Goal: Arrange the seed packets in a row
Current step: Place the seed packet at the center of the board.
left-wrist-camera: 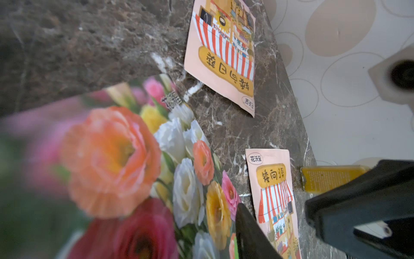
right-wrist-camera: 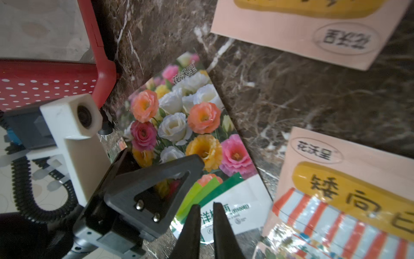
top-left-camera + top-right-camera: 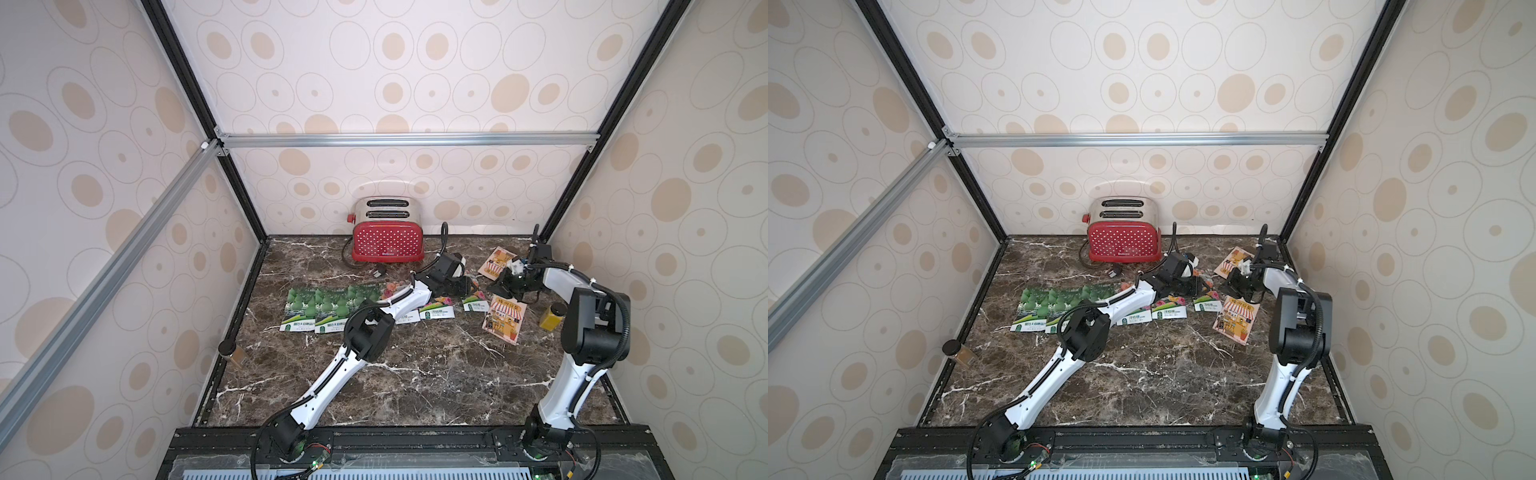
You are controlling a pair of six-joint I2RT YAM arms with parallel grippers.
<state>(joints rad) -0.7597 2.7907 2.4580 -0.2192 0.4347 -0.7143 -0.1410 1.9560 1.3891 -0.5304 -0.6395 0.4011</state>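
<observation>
Eight seed packets lie on the marble surface. Three green gourd packets sit side by side at the row's left end. Three flower prints follow to the right:
- The first flower packet is mostly hidden under the left arm, with only its white label and part of its flower print showing.
- The middle flower packet sits next to it, with its top also covered.
- The third flower packet lies flat at the right end of the line, between the two grippers.

The near shop-print packet lies tilted just right of the third flower packet, not squared with the row. The far shop-print packet sits further back toward the wall, out of line and partly covered by the right wrist.

Left gripper: the jaws are apart, with a wide gap in the left wrist view and nothing clamped. One finger lies over the flower-print part of the third flower packet. I cannot tell whether it touches.

Right gripper: the jaws are barely apart, a narrow slit with nothing between them. The tips hang over the white label end of the third flower packet, with the near shop-print packet just beside. I cannot tell whether they touch it.

Other items:
- A red toaster stands at the back wall.
- A yellow jar stands right of the near shop-print packet.
- A dark-lidded jar sits at the surface's left edge.
</observation>
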